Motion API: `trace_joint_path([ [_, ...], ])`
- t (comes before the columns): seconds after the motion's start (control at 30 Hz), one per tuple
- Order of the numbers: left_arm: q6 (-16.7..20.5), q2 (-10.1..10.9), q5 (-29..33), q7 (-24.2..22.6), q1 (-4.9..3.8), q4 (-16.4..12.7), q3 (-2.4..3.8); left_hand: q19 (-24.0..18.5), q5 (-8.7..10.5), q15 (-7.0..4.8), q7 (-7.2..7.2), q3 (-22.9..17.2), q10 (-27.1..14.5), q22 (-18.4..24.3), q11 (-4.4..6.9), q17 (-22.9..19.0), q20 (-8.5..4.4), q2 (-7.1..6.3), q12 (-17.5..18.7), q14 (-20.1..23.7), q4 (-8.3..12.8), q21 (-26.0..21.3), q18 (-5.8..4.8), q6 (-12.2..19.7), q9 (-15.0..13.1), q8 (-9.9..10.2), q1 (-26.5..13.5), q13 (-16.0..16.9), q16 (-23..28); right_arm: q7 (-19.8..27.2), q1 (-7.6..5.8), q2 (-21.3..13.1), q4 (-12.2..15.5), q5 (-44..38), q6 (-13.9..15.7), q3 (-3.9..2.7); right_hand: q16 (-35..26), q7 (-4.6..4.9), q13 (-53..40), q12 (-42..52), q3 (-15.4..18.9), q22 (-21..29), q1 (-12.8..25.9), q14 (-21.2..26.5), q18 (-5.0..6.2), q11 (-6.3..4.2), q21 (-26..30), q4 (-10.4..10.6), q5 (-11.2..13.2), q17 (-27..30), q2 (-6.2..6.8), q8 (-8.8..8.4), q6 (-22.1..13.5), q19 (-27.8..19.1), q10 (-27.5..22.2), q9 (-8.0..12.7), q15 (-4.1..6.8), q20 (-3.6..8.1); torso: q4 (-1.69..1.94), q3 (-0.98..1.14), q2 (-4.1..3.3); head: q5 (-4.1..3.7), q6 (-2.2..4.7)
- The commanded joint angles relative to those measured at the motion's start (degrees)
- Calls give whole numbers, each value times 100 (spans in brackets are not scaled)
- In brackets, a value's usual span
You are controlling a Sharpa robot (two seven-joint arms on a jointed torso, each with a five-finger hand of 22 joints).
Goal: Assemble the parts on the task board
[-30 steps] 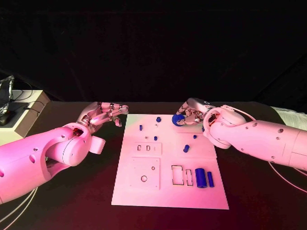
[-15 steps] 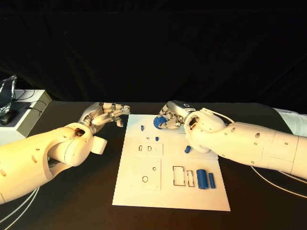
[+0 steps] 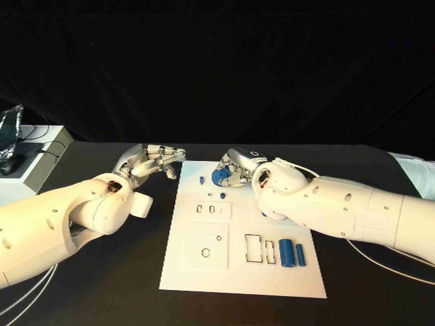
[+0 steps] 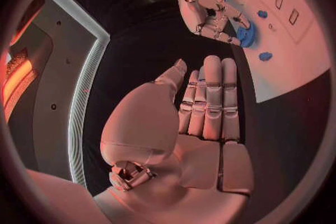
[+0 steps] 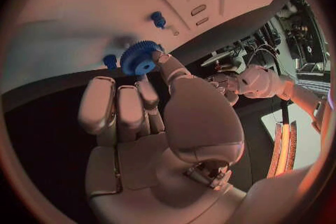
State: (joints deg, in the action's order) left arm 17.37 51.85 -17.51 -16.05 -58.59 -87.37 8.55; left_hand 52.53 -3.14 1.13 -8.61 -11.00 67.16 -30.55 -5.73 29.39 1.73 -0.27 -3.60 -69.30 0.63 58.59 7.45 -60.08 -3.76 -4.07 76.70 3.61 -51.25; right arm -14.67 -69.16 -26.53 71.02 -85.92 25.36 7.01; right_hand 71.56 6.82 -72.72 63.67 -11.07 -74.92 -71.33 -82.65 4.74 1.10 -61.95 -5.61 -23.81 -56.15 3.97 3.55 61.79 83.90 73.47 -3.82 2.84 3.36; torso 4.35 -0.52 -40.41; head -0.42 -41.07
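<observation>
task board (image 3: 203,272): 1 | blue gear (image 3: 221,177): 1 | blue cylinders (image 3: 285,252): 2 | hands (image 3: 151,161): 2

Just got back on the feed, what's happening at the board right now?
The right hand holds a blue gear in its fingertips over the far end of the white task board, close to two small blue pegs standing there. The gear is not yet seated on anything visible. The left hand holds nothing and hangs beside the board's far left corner with its fingers loosely bent. Two blue cylinders lie near the board's near right end, untouched.
</observation>
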Motion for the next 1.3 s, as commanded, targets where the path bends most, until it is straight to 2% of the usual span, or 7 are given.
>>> trace_joint_path([
  [0.03, -63, -12, -20, -46, -1, -11, 5, -38, 13, -5, -13, -31, -38, 5, 2, -5, -19, 1, -7, 26, 1, 28, 61, 31, -3, 28, -38, -6, -19, -48, 17, 23, -28, -195, -23, 0, -23, 60, -1, -38, 20, -845, -3, 2, 50, -10, -17, -18, -27, -10, 38, 18, 58, 305, 1, -5, 27, 42, -5, 8, -1, 15, -11],
  [0.67, -65, 6, -20, -48, -1, -18, 5, -38, 13, -5, -13, -31, -38, 5, 2, -5, -19, 1, -7, 26, 1, 28, 61, 31, -3, 28, -38, -6, -19, -155, 35, 106, -233, -271, 79, 1, -32, 59, -5, -48, 10, -847, -7, 1, 49, -12, -22, -36, -33, -20, 45, 17, 58, 308, 3, -4, 28, 43, -11, 12, -1, 35, -11],
  [0.93, -65, 25, -20, -59, -2, -39, 5, -38, 13, -5, -13, -31, -38, 5, 2, -5, -19, 1, -7, 26, 1, 28, 61, 31, -3, 28, -38, -6, -19, -94, 43, 165, -332, -240, 56, 1, -34, 61, -1, -56, 13, -847, -3, 1, 49, -11, -21, -37, -21, -22, 52, 18, 58, 308, 1, -5, 27, 42, -1, 3, -3, 44, -6],
  [1.07, -62, 35, -20, -56, -3, -46, 5, -38, 13, -5, -13, -31, -38, 5, 2, -5, -19, 1, -7, 26, 1, 28, 61, 31, -3, 28, -38, -6, -19, -26, 49, 210, -386, -181, 29, 2, -42, 129, 66, -159, 52, -846, 11, 3, 50, 32, -14, -18, 67, -28, 107, 6, -155, 303, -63, 8, 1, 29, -8, 6, -1, 52, -9],
  [1.13, -61, 40, -20, -54, -3, -50, 5, -38, 13, -5, -13, -31, -38, 5, 2, -5, -19, 1, -7, 26, 1, 28, 61, 31, -3, 28, -38, -6, -19, 18, 51, 231, -409, -138, -5, 2, -41, 186, 112, -213, 153, -845, 20, 4, 58, 77, -6, 43, 219, -38, 171, 9, -374, 301, -98, 4, -37, 0, -8, 2, -4, 55, -10],
  [1.23, -59, 46, -20, -51, -3, -54, 5, -38, 13, -5, -13, -31, -38, 5, 2, -5, -19, 1, -7, 26, 1, 28, 61, 31, -3, 28, -38, -6, -19, 59, 53, 252, -432, -79, -93, 4, -42, 211, 188, -270, 467, -843, -14, 7, 82, 106, 10, 232, 279, -52, 214, 7, -511, 299, -160, 1, -67, -43, -9, 1, -1, 62, -16],
  [1.3, -58, 48, -20, -50, -3, -55, 5, -38, 13, -5, -13, -31, -38, 5, 2, -5, -19, 1, -7, 26, 1, 28, 61, 31, -3, 28, -38, -6, -19, 73, 54, 254, -437, -49, -130, 5, -39, 215, 222, -292, 603, -845, 16, 7, 87, 118, 6, 405, 500, -60, 279, 4, -551, 301, -189, 1, -74, -54, -11, 2, 0, 66, -21],
])
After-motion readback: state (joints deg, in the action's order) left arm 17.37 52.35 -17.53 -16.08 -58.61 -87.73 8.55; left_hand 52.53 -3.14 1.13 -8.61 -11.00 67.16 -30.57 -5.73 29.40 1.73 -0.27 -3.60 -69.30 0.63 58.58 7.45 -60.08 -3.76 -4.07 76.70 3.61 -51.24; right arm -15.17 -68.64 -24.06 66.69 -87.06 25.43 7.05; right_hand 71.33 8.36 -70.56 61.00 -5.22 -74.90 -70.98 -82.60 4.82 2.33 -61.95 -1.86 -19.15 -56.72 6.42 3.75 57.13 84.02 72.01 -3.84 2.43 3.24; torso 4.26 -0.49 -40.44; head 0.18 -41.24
